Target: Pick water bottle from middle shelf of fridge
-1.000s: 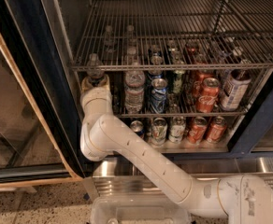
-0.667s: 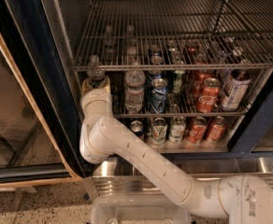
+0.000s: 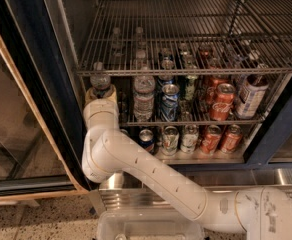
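On middle shelf (image 3: 196, 120), pincer (image 3: 101, 91) at one water bottle (image 3: 100, 80).

The floor (image 3: 28, 223) is pale speckled stone, showing only in the lower left corner. Above it runs a dark metal track (image 3: 21, 185) with a light wood-coloured strip (image 3: 33, 116) rising at a slant from it. Left of that strip a glass door (image 3: 8, 139) reflects dim brownish shapes and faint dark bars. The light is warm and low, brighter towards the bottom. The gripper (image 3: 101, 93) is at the left end of the middle shelf (image 3: 196, 120).
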